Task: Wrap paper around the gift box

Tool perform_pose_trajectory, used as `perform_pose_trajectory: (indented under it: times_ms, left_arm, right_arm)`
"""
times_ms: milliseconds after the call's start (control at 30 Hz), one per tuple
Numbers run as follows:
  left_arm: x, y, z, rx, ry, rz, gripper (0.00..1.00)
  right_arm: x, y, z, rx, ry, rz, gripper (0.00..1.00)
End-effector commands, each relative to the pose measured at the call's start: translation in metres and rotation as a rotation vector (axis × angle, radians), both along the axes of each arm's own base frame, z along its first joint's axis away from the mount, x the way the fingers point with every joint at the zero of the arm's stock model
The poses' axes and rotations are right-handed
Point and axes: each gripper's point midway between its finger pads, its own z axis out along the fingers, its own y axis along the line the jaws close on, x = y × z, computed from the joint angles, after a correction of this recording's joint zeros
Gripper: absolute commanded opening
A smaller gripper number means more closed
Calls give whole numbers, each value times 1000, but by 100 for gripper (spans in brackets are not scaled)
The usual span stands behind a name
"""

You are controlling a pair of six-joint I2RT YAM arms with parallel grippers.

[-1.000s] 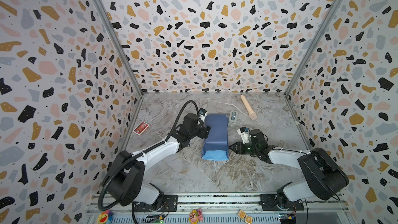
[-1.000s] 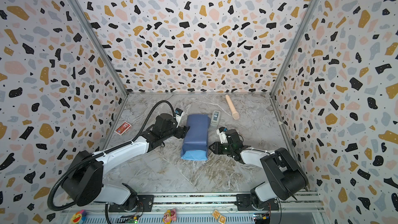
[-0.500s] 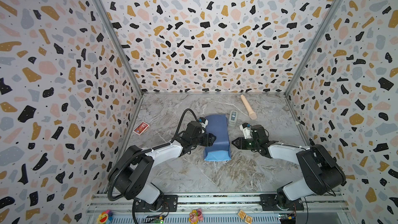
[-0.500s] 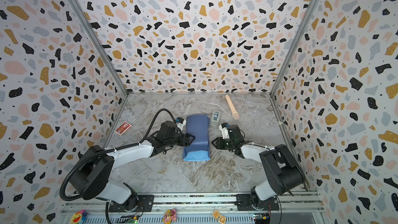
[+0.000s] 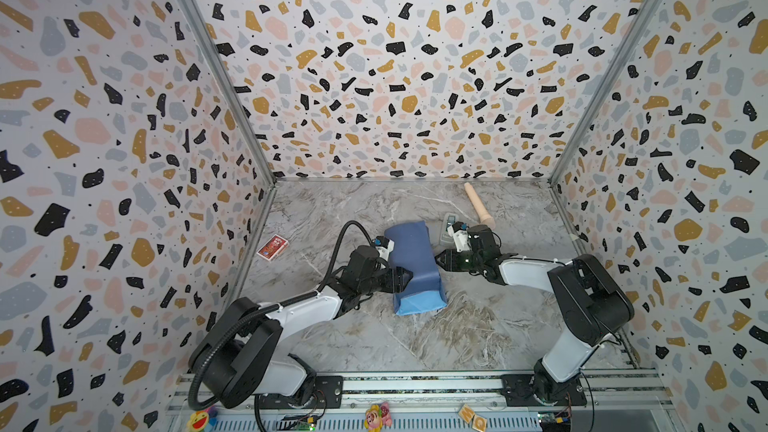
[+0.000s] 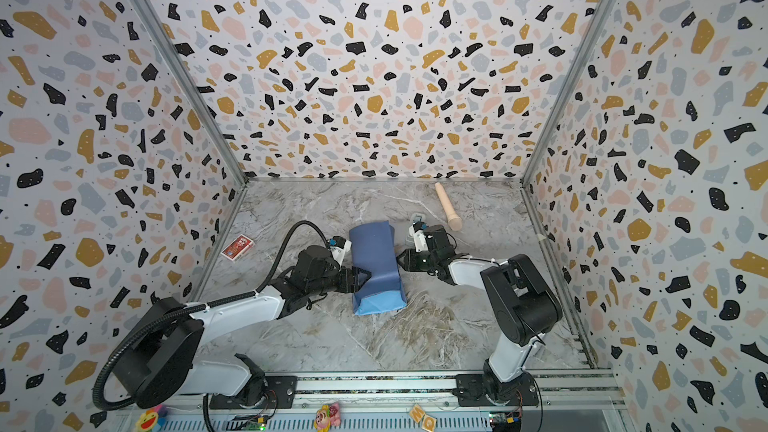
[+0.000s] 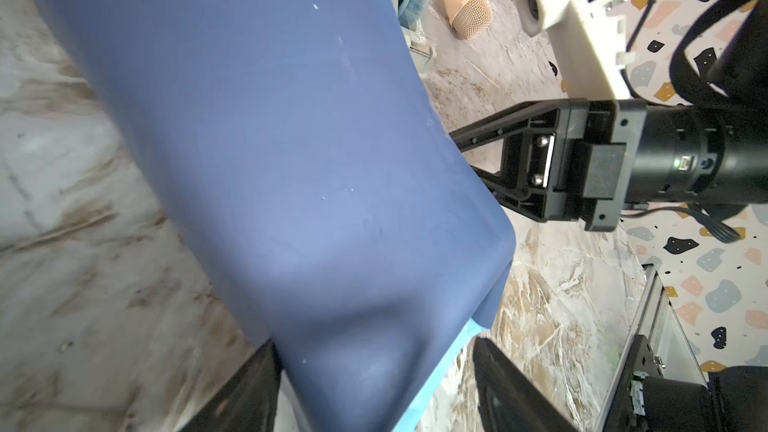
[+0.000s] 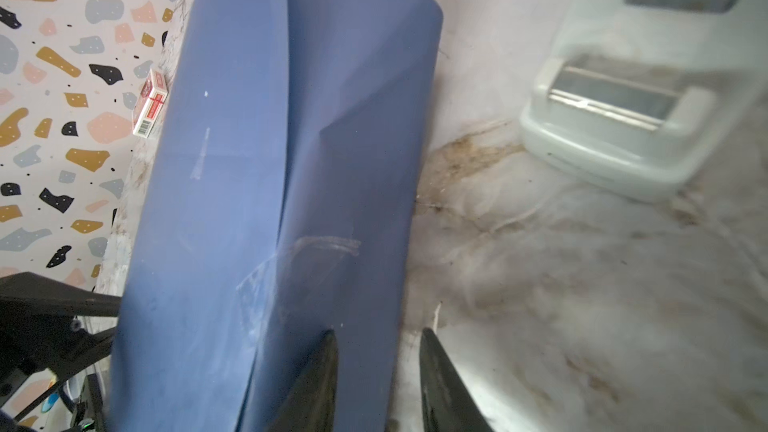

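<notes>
Paper (image 5: 412, 261) is seen folded into a long dark-blue bundle mid table (image 5: 374, 338), with the light-blue face shown at the near end. Left gripper (image 5: 406, 280) is placed at its left side, jaws spread. Right gripper (image 5: 439, 258) is set at its right edge. Red card pack (image 5: 272, 247) is seen well apart, left.

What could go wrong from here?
1. The left gripper straddles the paper at its near corner, jaws open; closing there may crumple it.
2. Only one short tape strip shows on the top seam; a push from the right gripper might spring it.
3. The tape dispenser sits close by that wrist; pulling back could knock it.
</notes>
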Motion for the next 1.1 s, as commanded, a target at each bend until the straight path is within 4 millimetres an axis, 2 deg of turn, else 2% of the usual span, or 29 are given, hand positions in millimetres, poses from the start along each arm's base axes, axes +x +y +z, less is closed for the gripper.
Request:
perform_pose_trajectory:
  times_ms: [0, 67, 133, 167, 233, 333, 400, 467, 567, 633, 800, 1067]
  left_arm:
    - [-1, 10, 13, 26, -88, 15, 73]
    - [-1, 33, 8, 147, -118, 72, 75]
    - [3, 51, 19, 261, -229, 117, 76]
    - [3, 55, 31, 306, -307, 119, 78]
    - [-1, 50, 55, 376, -472, 84, 79]
    - [-15, 22, 74, 490, -688, -94, 84]
    - [-15, 11, 69, 614, -743, -215, 85]
    - [-8, 9, 58, 755, -753, -303, 86]
    - [-1, 5, 45, 872, -776, -397, 89]
    - [3, -1, 42, 883, -803, -420, 91]
    - [-5, -26, 27, 819, -802, -555, 92]
    - [11, -31, 6, 901, -794, -575, 87]
  right_arm:
    - [-4, 12, 9, 5, -15, 63, 34]
    - [-2, 4, 9, -37, -23, 52, 35]
    - [-2, -9, 10, -79, -38, 29, 35]
    - [-2, -16, 12, -96, -45, 15, 36]
    - [-9, -30, 12, -127, -45, -4, 37]
    - [-26, -41, 7, -150, -25, -3, 39]
    - [-37, -46, 5, -147, -11, 1, 39]
    - [-47, -49, 5, -133, -8, -2, 39]
    - [-57, -54, 2, -126, 2, -4, 40]
    - [-63, -56, -2, -121, 13, 0, 40]
    - [-69, -55, -6, -99, 31, 14, 40]
    - [-73, -46, -8, -46, 58, 33, 40]
